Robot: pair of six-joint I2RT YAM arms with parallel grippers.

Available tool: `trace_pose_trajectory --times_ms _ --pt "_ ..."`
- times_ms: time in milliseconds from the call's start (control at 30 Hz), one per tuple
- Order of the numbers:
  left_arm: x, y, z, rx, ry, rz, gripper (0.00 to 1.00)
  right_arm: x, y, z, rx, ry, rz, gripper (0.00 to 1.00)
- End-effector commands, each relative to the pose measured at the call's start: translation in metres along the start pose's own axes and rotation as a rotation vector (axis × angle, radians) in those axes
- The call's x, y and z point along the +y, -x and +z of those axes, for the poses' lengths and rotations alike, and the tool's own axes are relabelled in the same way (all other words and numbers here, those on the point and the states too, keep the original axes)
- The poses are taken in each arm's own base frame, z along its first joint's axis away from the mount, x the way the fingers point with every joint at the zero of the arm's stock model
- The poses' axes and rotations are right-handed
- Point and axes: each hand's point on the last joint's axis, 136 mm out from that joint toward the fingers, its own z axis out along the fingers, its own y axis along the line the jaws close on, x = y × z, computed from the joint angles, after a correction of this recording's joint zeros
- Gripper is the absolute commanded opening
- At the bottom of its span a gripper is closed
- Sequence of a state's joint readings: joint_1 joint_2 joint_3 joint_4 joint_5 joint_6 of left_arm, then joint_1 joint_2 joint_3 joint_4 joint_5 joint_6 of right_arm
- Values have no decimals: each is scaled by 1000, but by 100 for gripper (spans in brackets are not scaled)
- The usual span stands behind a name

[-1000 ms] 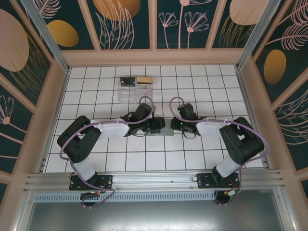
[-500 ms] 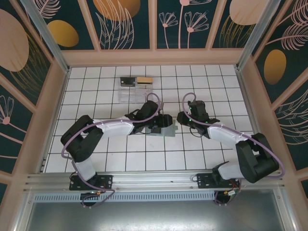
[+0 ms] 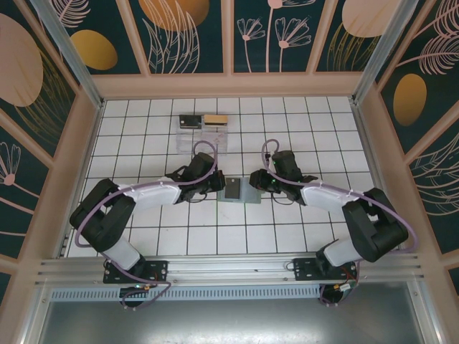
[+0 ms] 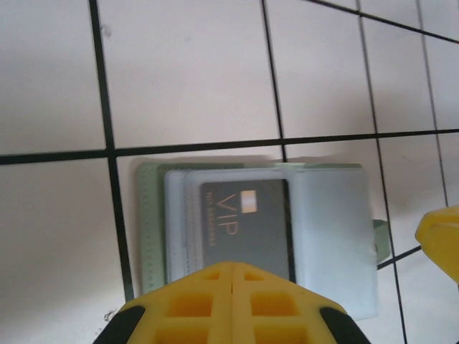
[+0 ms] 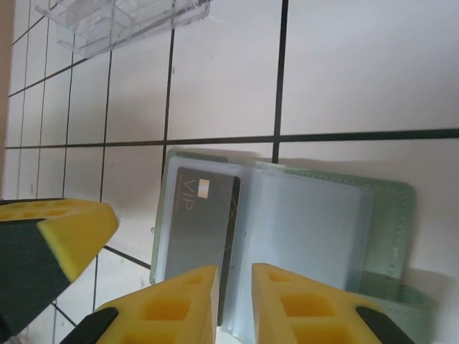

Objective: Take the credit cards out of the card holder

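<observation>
We see the card holder lying open flat on the table, likely so its clear sleeves face up; a dark VIP credit card sits in one; left gripper is clenched on nothing, right gripper barely parted, empty

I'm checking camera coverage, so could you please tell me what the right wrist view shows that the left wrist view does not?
Right wrist view: the clear plastic box at its top left, and the right fingers a narrow gap apart at the bottom.
Left wrist view: the left fingers pressed together, with a closed seam between them.
Both: the open card holder lying flat on the white tiles, a dark credit card printed VIP in its clear sleeve, and a yellow finger of the other arm at the frame's edge.
</observation>
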State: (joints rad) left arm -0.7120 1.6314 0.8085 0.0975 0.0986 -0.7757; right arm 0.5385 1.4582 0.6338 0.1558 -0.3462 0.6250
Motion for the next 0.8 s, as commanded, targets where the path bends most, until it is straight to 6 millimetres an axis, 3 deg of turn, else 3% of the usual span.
trace_pose_trajectory --times_ms 0,267,367,767 --pt "9 -10 10 31 16 20 0 21 0 7 34 114 39 20" --pt "14 -21 19 59 1 -7 0 18 -16 26 112 128 74 18" --pt "25 -33 28 95 20 -27 0 15 -23 32 138 138 91 18" --pt "27 -40 25 105 14 -53 0 12 -32 43 184 156 117 18"
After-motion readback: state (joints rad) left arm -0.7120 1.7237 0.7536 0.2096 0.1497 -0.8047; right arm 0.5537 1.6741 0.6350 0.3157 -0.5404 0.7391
